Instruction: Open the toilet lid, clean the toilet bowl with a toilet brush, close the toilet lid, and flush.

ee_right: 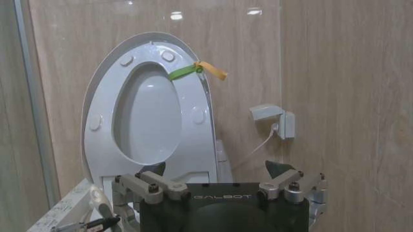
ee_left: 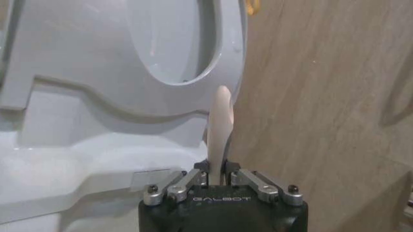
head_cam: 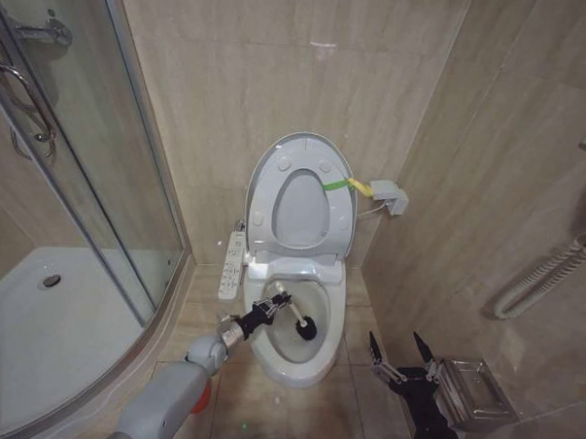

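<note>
Over the toilet bowl (head_cam: 292, 360), L gripper (head_cam: 273, 306) clamps toilet brush (head_cam: 296, 320); toilet lid (head_cam: 306, 152) up; R gripper (head_cam: 401, 355) open nr steel bin (head_cam: 470, 393); wrist cam shows wall socket (ee_right: 274, 118)

The white toilet lid (head_cam: 304, 154) stands upright at twelve o'clock, green-yellow band at its two o'clock edge. The toilet brush's (head_cam: 296, 317) dark head sits inside the white toilet bowl (head_cam: 316, 361).

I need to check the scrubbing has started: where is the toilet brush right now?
In the head view the toilet brush is held by the left gripper, its dark head down inside the toilet bowl, below the raised toilet lid.
</note>
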You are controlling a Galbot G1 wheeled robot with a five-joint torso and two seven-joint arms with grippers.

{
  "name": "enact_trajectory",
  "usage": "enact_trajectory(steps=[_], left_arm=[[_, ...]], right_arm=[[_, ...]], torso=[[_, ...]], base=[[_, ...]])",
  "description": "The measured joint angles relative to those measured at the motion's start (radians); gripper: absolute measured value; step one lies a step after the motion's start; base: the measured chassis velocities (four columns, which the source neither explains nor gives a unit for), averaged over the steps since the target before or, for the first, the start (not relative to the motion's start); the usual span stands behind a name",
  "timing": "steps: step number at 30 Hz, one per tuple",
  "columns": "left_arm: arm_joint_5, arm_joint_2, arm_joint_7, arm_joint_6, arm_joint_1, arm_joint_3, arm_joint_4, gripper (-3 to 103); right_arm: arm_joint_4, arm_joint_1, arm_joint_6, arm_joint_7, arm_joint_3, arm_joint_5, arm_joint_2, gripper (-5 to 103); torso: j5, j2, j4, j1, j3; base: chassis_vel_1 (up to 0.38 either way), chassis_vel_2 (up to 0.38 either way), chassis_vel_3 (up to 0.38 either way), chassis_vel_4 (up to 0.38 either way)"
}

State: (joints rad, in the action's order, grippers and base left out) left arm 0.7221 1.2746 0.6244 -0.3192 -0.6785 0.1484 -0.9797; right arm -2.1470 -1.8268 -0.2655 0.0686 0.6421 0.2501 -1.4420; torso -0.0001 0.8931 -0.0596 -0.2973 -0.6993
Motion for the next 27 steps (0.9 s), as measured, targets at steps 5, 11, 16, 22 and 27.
enact_trajectory(steps=[5,11,16,22,27], left_arm=[[-0.028,-0.021,-0.021,0.005,-0.041,-0.021,-0.074,15],[-0.109,-0.037,-0.039,-0.003,-0.091,-0.059,-0.145,15],[-0.21,-0.052,-0.058,-0.01,-0.119,-0.082,-0.19,15],[-0.287,-0.076,-0.082,-0.017,-0.147,-0.102,-0.262,15],[-0.301,-0.096,-0.095,-0.002,-0.166,-0.106,-0.325,15]], right_arm=[[0.0,0.0,0.0,0.0,0.0,0.0,0.0,100],[0.0,0.0,0.0,0.0,0.0,0.0,0.0,100],[0.0,0.0,0.0,0.0,0.0,0.0,0.0,100],[0.0,0.0,0.0,0.0,0.0,0.0,0.0,100],[0.0,0.0,0.0,0.0,0.0,0.0,0.0,100]], torso=[[0.0,0.0,0.0001,0.0,0.0],[0.0,0.0,0.0002,0.0,0.0],[0.0,0.0,0.0001,0.0,0.0],[0.0,0.0,0.0001,0.0,0.0],[0.0,0.0,0.0001,0.0,0.0]], base=[[0.0,0.0,0.0,0.0],[0.0,0.0,0.0,0.0],[0.0,0.0,0.0,0.0],[0.0,0.0,0.0,0.0],[0.0,0.0,0.0,0.0]])
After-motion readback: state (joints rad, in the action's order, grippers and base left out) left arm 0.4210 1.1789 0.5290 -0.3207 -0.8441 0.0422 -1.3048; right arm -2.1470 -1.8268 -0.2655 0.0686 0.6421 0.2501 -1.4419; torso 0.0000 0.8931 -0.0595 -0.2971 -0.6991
